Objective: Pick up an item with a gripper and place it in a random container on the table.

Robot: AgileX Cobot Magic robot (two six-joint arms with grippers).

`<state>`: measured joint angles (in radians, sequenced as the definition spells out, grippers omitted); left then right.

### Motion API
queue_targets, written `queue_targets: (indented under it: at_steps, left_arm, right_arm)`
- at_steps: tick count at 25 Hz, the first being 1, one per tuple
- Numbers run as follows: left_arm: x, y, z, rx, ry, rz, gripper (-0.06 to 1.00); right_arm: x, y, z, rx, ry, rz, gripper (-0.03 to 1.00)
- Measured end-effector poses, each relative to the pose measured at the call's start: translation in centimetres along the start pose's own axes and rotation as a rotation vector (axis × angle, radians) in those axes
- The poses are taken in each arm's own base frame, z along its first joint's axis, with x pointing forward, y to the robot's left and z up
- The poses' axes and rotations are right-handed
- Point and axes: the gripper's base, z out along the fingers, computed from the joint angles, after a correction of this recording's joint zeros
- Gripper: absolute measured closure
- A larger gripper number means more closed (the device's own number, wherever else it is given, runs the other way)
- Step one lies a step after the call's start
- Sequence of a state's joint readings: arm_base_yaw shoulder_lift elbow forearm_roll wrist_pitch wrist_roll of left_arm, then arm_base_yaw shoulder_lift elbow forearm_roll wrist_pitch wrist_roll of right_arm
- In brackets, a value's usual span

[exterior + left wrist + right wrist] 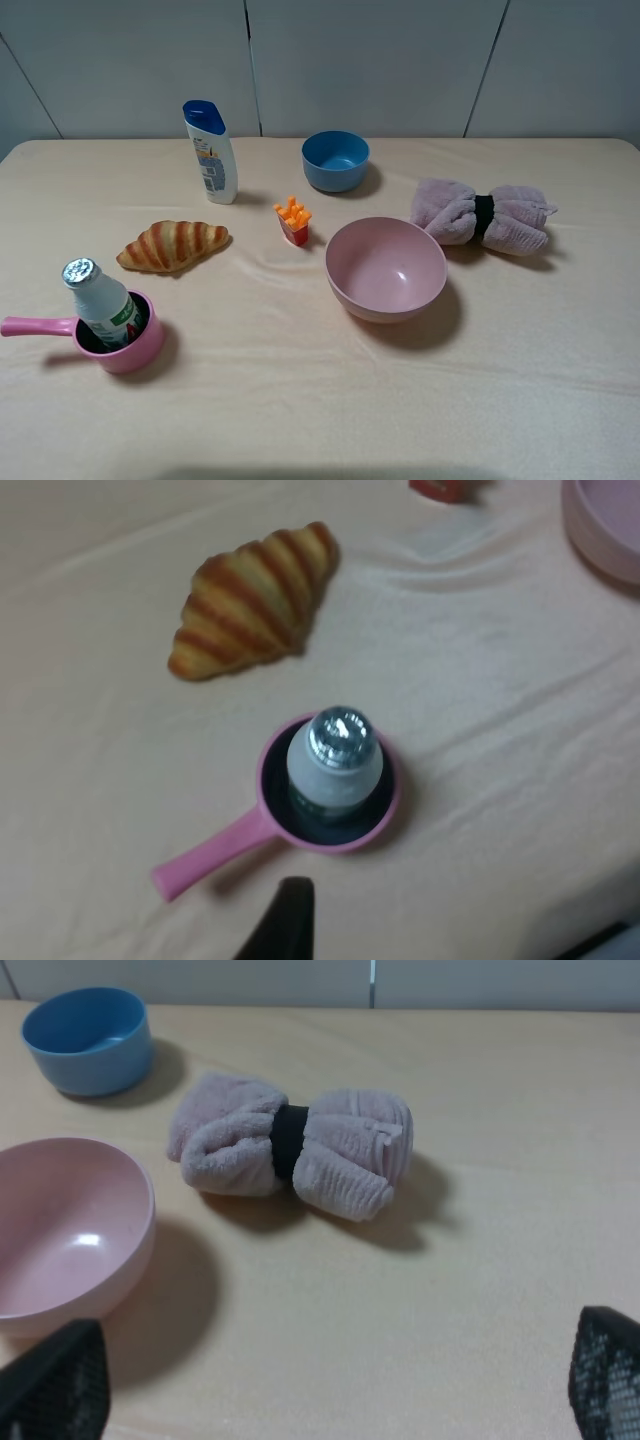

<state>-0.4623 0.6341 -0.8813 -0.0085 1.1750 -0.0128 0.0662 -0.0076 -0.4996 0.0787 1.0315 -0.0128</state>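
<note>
The small white drink bottle [103, 301] with a silver foil cap stands upright inside the pink saucepan [135, 350] at the front left of the table [300, 400]. The pan's handle points left. In the left wrist view the bottle [335, 765] and the saucepan [275, 825] lie below the camera, and only one dark fingertip [285, 920] shows at the picture's edge, apart from both. My right gripper [330, 1390] is open and empty, with its fingertips [55, 1380] wide apart above bare cloth near a rolled towel. Neither gripper shows in the exterior high view.
A croissant [172, 245] lies behind the saucepan. A tall shampoo bottle [211, 152], a blue bowl [336, 160] and toy fries [293, 222] stand further back. A large pink bowl [386, 268] sits mid-table, with a rolled mauve towel [483, 217] to its right.
</note>
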Motion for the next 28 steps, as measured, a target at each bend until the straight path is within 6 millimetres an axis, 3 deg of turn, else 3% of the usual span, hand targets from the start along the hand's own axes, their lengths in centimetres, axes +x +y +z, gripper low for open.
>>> queue_targets:
  at_steps: [12,20,24,28]
  left_arm:
    - [4.7,0.7,-3.8,-0.213,-0.231,-0.233,0.02]
    - [9.9,0.0,-0.3,-0.335,-0.272,-0.346,0.02]
    - [11.1,0.1,1.7,-0.355,-0.335,-0.344,0.02]
    - [11.8,-0.1,2.1,-0.358,-0.352,-0.342,0.02]
  right_arm:
    - [0.0,0.0,0.0,0.0,0.0,0.0,0.27]
    - [0.0,0.0,0.0,0.0,0.0,0.0,0.27]
    - [0.0,0.0,0.0,0.0,0.0,0.0,0.27]
    - [0.0,0.0,0.0,0.0,0.0,0.0,0.27]
